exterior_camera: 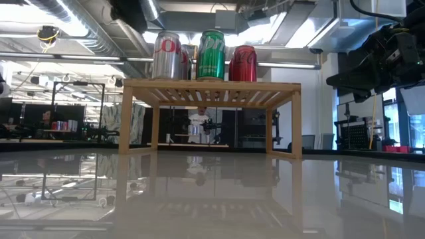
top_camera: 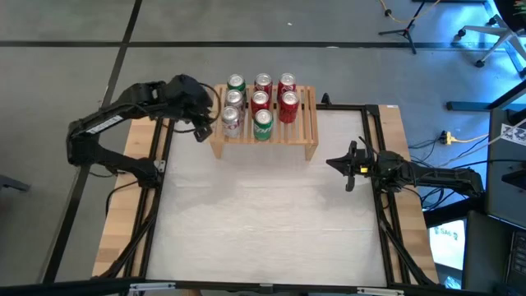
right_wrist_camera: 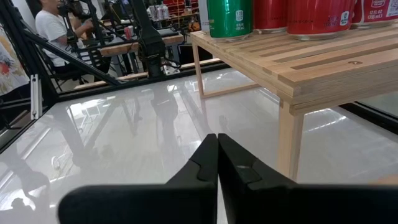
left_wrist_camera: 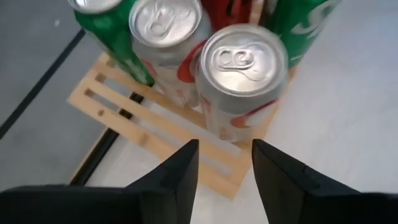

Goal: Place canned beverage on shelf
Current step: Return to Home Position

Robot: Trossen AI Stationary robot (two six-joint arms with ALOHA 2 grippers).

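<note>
Left wrist view: left pincer (left_wrist_camera: 224,148) spread and empty just beside the front silver-and-red can (left_wrist_camera: 239,74), eight cans (top_camera: 260,101) upright on the shelf (top_camera: 308,123), right pincer (right_wrist_camera: 217,140) pressed together over the counter (top_camera: 263,222) to the shelf's right; placing seemingly done, only arm retreat left.

We see the shelf (top_camera: 306,123), a low rack of light wood with a slatted top, standing at the far edge of the table (top_camera: 263,222). Eight cans (top_camera: 260,101) stand upright on its left and middle part, close together: green, silver and red.
</note>
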